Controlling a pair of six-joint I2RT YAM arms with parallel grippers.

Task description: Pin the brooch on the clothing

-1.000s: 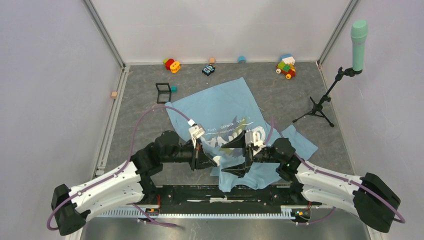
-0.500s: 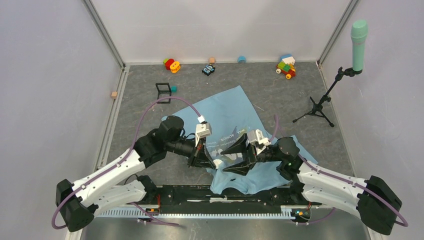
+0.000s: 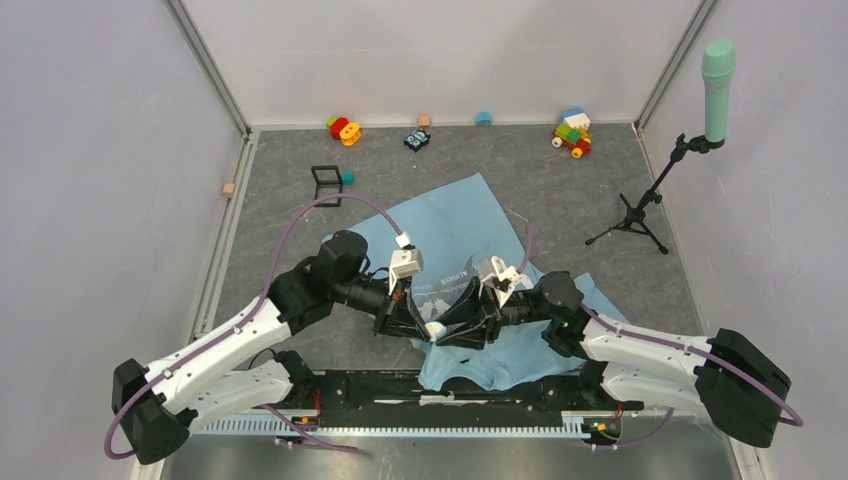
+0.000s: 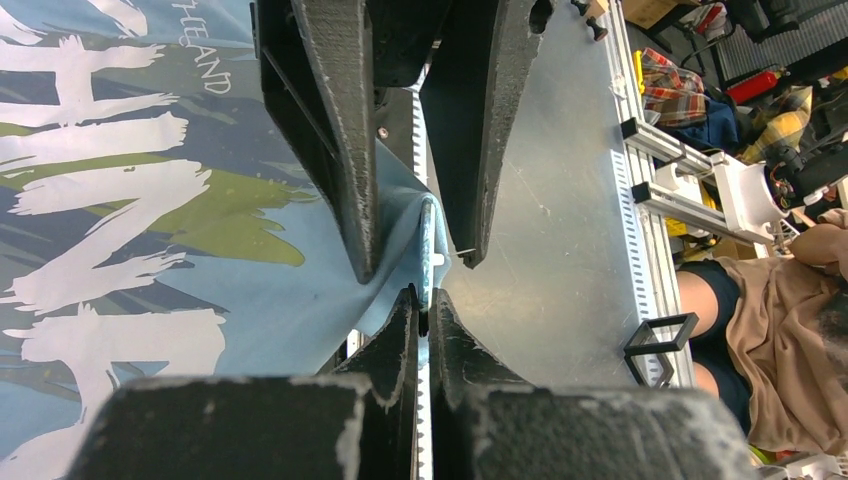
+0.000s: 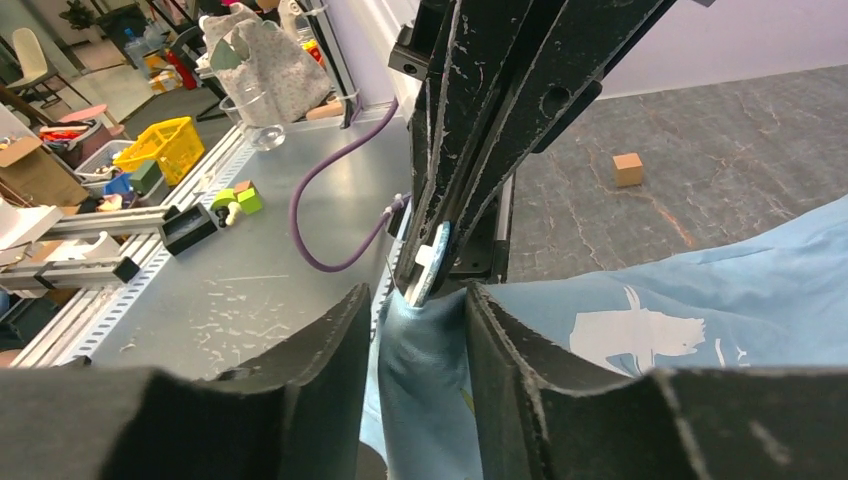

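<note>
Though held right up against the clothing [image 3: 455, 225], not yet pinned, judging by all three views. From above, shows the left hand [image 3: 425, 325] and the right hand [image 3: 446, 329] meeting tip to tip by the middle of the tabletop's [image 3: 290, 170] near edge, over the bunched near hem of the clothing, with the brooch [image 3: 436, 328] a pale speck between them. Leaves the rest spread flat toward the middle. Places a black frame box [image 3: 325, 185] toward the left edge, coloured toy blocks [image 3: 572, 132] and a red-and-yellow toy [image 3: 343, 129] along the far edge, a wooden cube [image 3: 229, 188] at the left edge and a microphone stand [image 3: 640, 210] by the right edge, all well apart from the work and blocking nothing.

From the left wrist, shows the left hand [image 4: 424, 325] pressed together on the brooch [image 4: 428, 235], gripped edge-on, a small stud poking out sideways. Shows the right hand's fingers [image 4: 345, 150] partly spread, straddling both the brooch and a raised fold of clothing [image 4: 390, 230] touching its face.

From the right wrist, shows the right hand [image 5: 418, 300] half spread around that ridge of clothing [image 5: 425, 400], not visibly clamped, the brooch [image 5: 432, 262] just beyond its tips. Cannot confirm any piercing of the cloth. Left to do, by this reading: push the pin through and fasten it. Likeliest hindrance: four fingers crowding so small a thing.
</note>
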